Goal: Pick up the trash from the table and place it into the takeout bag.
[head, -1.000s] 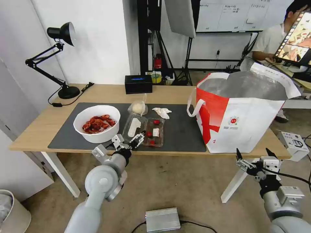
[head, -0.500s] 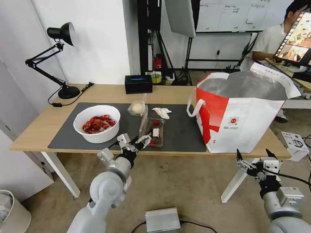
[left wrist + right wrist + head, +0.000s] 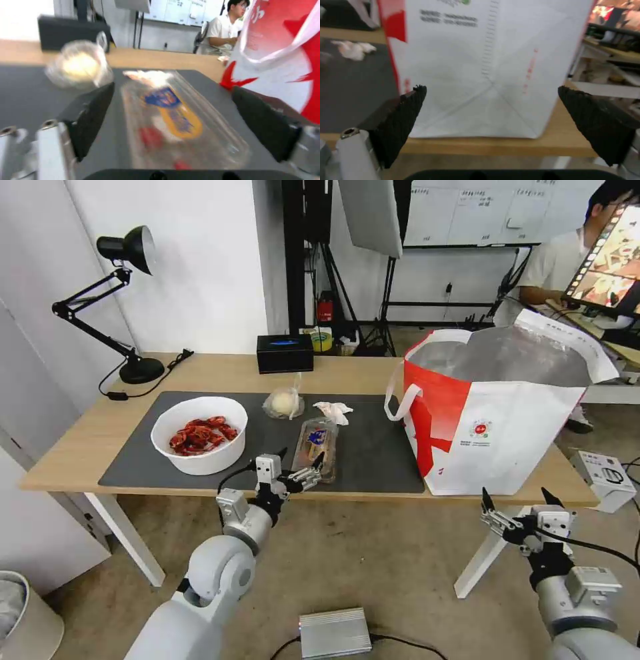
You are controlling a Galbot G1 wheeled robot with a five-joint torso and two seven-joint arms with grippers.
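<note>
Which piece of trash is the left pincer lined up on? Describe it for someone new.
On the grey mat, left of the white-and-red bag, lies a long clear clamshell tray at the near edge, before the open left pincer. Unlike the bowl, tissue and small bag, it carries a blue-and-yellow label.

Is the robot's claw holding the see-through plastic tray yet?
No, the left gripper is open, its black fingers standing apart on either side of the clamshell tray on the mat.

left gripper (image 3: pixel 299 463) fingers spread at the clamshell tray (image 3: pixel 316 442).
</note>
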